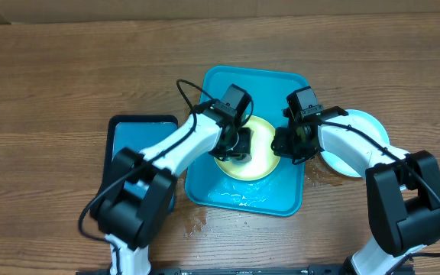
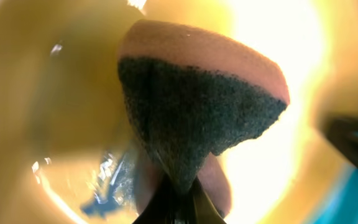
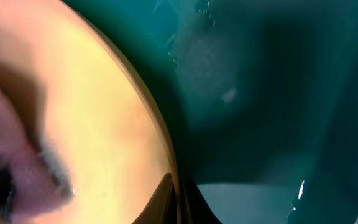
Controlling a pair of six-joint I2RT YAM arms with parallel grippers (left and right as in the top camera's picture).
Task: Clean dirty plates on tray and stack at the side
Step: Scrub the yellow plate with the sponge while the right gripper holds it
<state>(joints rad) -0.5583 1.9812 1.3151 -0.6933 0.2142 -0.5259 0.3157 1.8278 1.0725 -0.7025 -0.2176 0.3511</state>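
A pale yellow-green plate (image 1: 260, 156) lies on the teal tray (image 1: 281, 200). My left gripper (image 1: 237, 145) is shut on a sponge (image 2: 197, 118), pink with a dark scouring face, pressed onto the plate (image 2: 61, 112). A dark teal smear (image 2: 101, 199) shows on the plate near the sponge. My right gripper (image 1: 290, 145) is shut on the plate's right rim (image 3: 178, 186); the plate (image 3: 98, 124) fills the left of the right wrist view, with the tray (image 3: 272, 81) beyond. A white-light blue plate (image 1: 357, 126) sits on the table to the right of the tray, partly under my right arm.
A smaller black-rimmed blue tray (image 1: 132, 131) lies left of the teal tray, partly under my left arm. Water is spilled on the wooden table (image 1: 197, 218) by the tray's front edge.
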